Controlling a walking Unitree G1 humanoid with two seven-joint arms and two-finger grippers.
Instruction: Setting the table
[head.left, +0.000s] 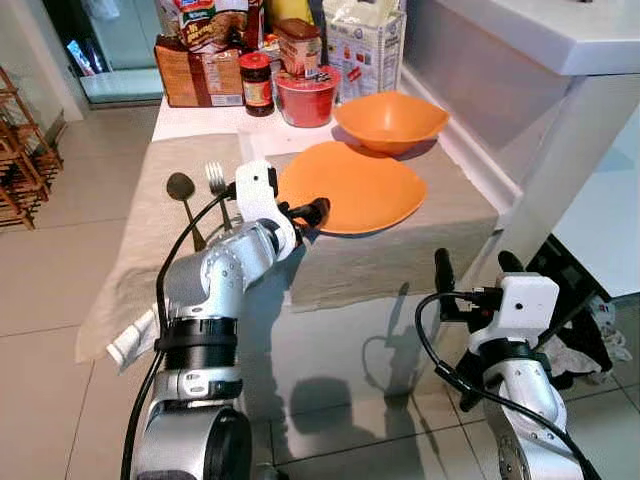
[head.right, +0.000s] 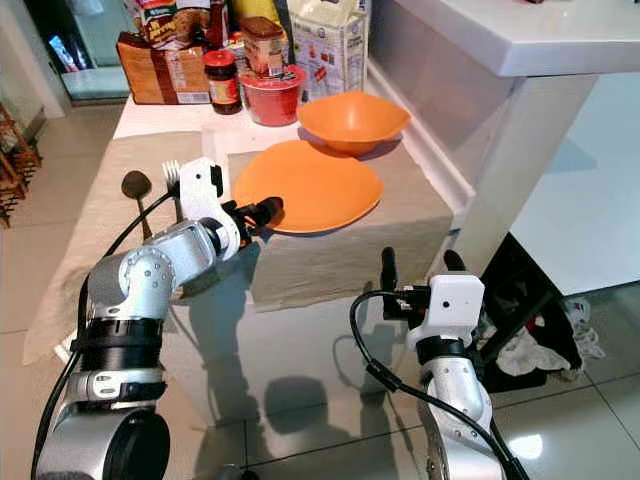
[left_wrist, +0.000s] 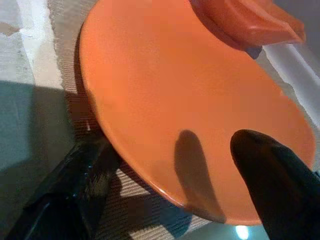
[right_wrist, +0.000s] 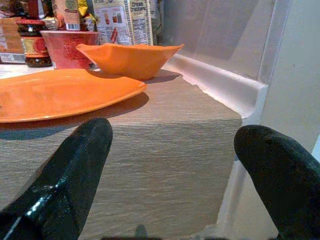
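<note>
My left gripper (head.left: 312, 214) straddles the near-left rim of the orange plate (head.left: 355, 188), fingers parted and not yet gripping, ready to shift it. My right gripper (head.left: 478, 268) waits open in front of the table edge (head.left: 400, 265).

At the far end of the tabletop (head.left: 200, 118) stand a dark jar (head.left: 257, 83), a red tub (head.left: 304, 97), a brown box (head.left: 198, 74) and a white carton (head.left: 366, 47). A wooden rack (head.left: 20, 160) stands on the tiled floor (head.left: 50, 300).
</note>
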